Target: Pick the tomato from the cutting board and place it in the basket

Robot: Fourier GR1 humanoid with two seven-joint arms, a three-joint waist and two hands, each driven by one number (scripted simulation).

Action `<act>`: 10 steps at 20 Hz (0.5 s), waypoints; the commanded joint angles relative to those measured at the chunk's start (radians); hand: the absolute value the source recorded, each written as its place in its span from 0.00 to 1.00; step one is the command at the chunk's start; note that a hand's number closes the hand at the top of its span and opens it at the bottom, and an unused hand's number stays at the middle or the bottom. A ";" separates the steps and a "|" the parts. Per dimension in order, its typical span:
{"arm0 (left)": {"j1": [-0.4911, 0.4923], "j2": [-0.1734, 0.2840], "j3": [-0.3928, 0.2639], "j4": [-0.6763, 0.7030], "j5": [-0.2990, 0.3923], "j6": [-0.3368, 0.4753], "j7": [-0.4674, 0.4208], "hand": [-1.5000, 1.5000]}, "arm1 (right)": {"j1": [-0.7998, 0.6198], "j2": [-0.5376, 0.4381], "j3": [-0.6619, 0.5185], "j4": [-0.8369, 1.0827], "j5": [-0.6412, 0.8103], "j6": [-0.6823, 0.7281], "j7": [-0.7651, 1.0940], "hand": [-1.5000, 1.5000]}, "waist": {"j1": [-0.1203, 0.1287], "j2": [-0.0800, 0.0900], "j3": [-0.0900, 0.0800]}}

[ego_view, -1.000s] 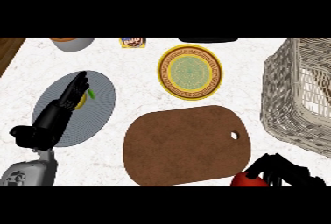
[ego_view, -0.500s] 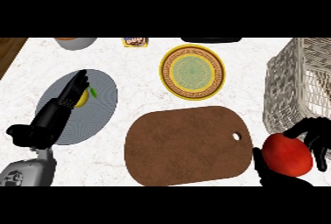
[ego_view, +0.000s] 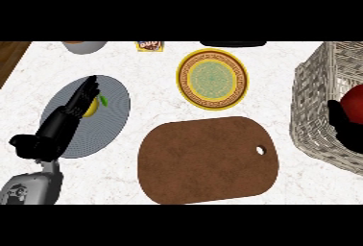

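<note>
- Red tomato (ego_view: 352, 100) at the far right edge of view, over the inside of the wicker basket (ego_view: 315, 110), only partly in frame.
- My right hand (ego_view: 345, 126) is curled round the tomato from below and from the left; dark fingers (ego_view: 337, 111) wrap its near side, and most of the hand is cut off by the edge.
- Can't tell if the tomato touches the basket floor or hangs above it.
- Basket stands at the right side of the counter (ego_view: 284, 62), woven wall pale grey-white, just right of the cutting board.
- Brown cutting board (ego_view: 205, 161) lies flat at centre-bottom, bare, small hole (ego_view: 260, 150) near its right end.
- Yellow plate (ego_view: 212, 79) with green patterned middle sits beyond the board, apart from it.
- My left hand (ego_view: 67, 117) rests at the left, fingers straight and pressed together, pointing away over a grey plate (ego_view: 110, 120).
- Yellow item (ego_view: 92, 105) with a green bit on that grey plate, mostly hidden under my left fingers.
- Far edge: grey bowl (ego_view: 83, 46) top left, small labelled packet (ego_view: 150, 45) beside it, dark object (ego_view: 234, 43) further right, all cropped.
</note>
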 commanded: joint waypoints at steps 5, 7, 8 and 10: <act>0.030 0.001 0.009 0.043 -0.003 -0.016 -0.071 0.50 | -0.131 -0.042 -0.198 0.271 -0.035 -0.040 -0.113 1.00 | 0.003 0.001 0.000; 0.013 -0.028 -0.027 0.007 -0.030 0.013 -0.018 0.50 | -0.181 -0.042 -0.214 0.392 -0.052 -0.065 -0.183 1.00 | 0.006 0.001 0.001; 0.016 -0.018 -0.007 0.007 -0.022 0.013 -0.021 0.50 | -0.131 -0.100 -0.309 0.356 -0.137 -0.005 -0.205 1.00 | -0.001 0.000 0.001; -0.016 -0.007 0.008 -0.026 0.011 -0.004 0.032 0.50 | -0.098 -0.096 -0.325 0.416 -0.130 -0.020 -0.269 1.00 | 0.000 0.000 0.001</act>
